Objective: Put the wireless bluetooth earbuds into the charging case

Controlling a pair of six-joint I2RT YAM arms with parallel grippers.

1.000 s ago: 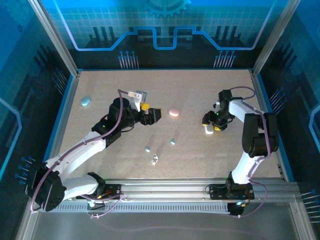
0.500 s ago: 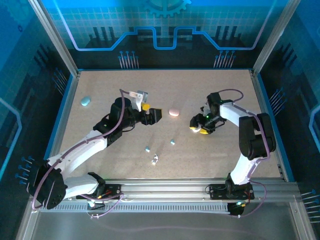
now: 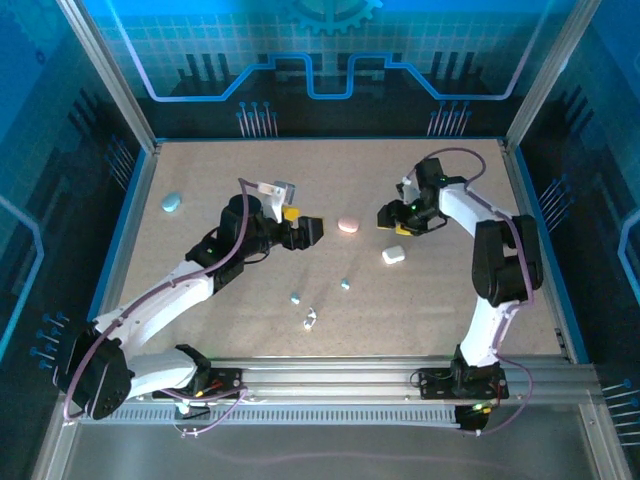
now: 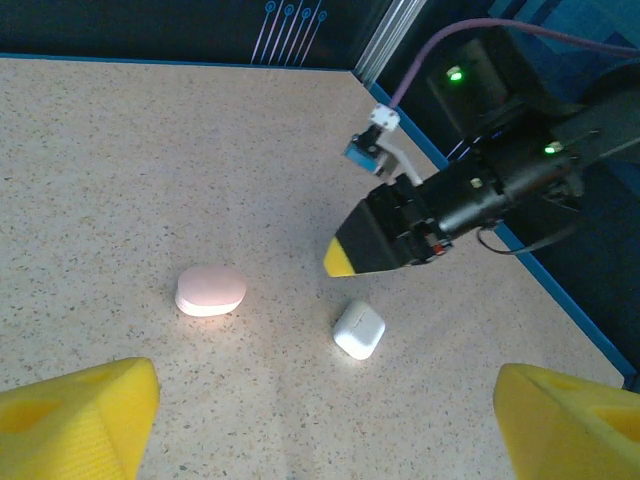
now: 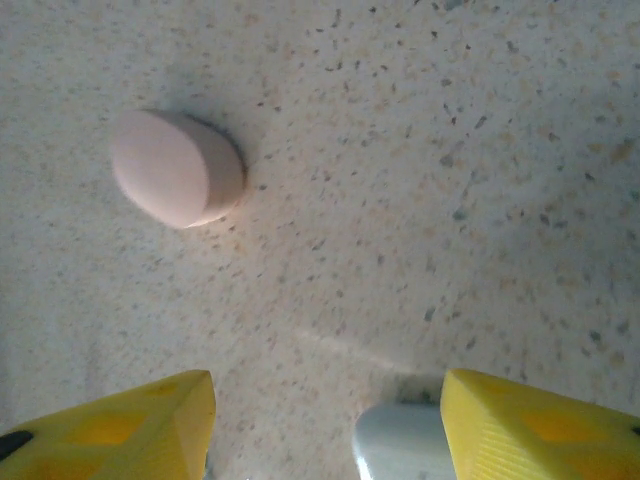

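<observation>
Two light blue earbuds and a white silvery one lie loose on the table in front of the arms. A white charging case lies shut on the table, and a pink case lies left of it. My right gripper hovers open just behind the white case, whose edge shows by its right finger. My left gripper is open and empty, left of the pink case.
A light blue case lies at the far left of the table. Metal frame posts and blue walls enclose the speckled tabletop. The right arm's black and white body reaches in from the right.
The right gripper swept left across the table with the white case, then drew away toward the back, leaving the case lying free. The left arm stayed still.
</observation>
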